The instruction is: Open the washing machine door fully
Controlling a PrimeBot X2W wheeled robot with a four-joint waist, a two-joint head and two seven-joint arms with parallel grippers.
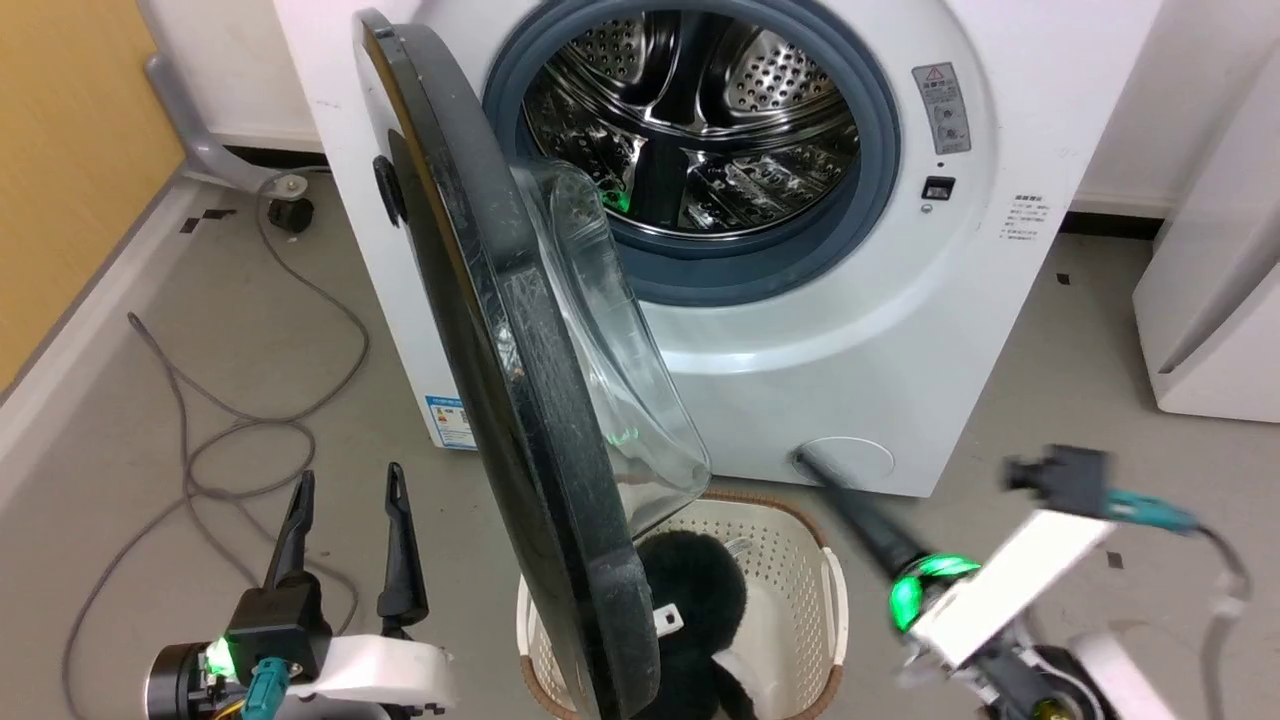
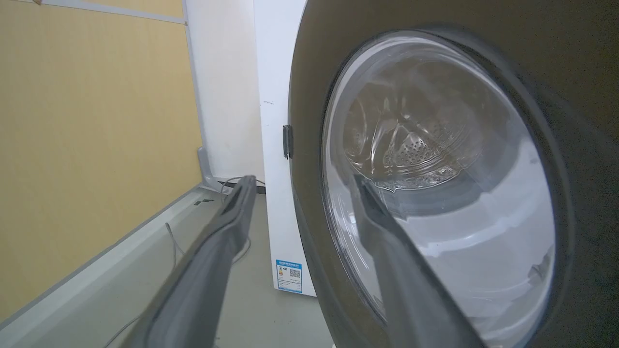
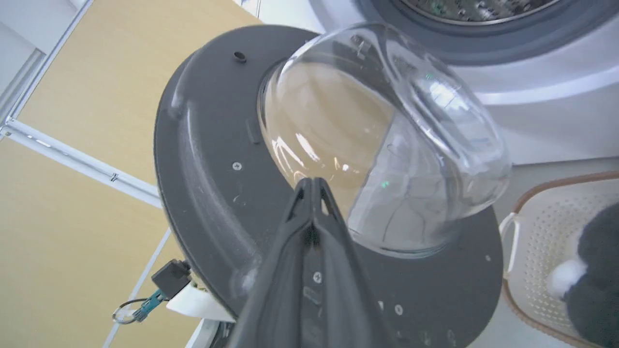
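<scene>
The washing machine (image 1: 850, 330) stands with its steel drum (image 1: 700, 110) exposed. Its black washing machine door (image 1: 520, 380) is swung out, edge-on to the head view, the clear glass bowl (image 1: 610, 330) facing right. My left gripper (image 1: 350, 478) is open, low on the left of the door's outer face. In the left wrist view the left gripper (image 2: 303, 180) points along that door (image 2: 435, 19). My right gripper (image 1: 808, 462) is blurred, right of the bowl. The right gripper (image 3: 312, 182) is shut and empty before the door's inner face (image 3: 208, 193) and bowl (image 3: 387, 135).
A white laundry basket (image 1: 800, 530) holding a black fluffy thing (image 1: 700, 590) sits on the floor under the door's free edge. Grey cables (image 1: 190, 440) loop on the floor at left beside a yellow wall. A white appliance (image 1: 1220, 300) stands at right.
</scene>
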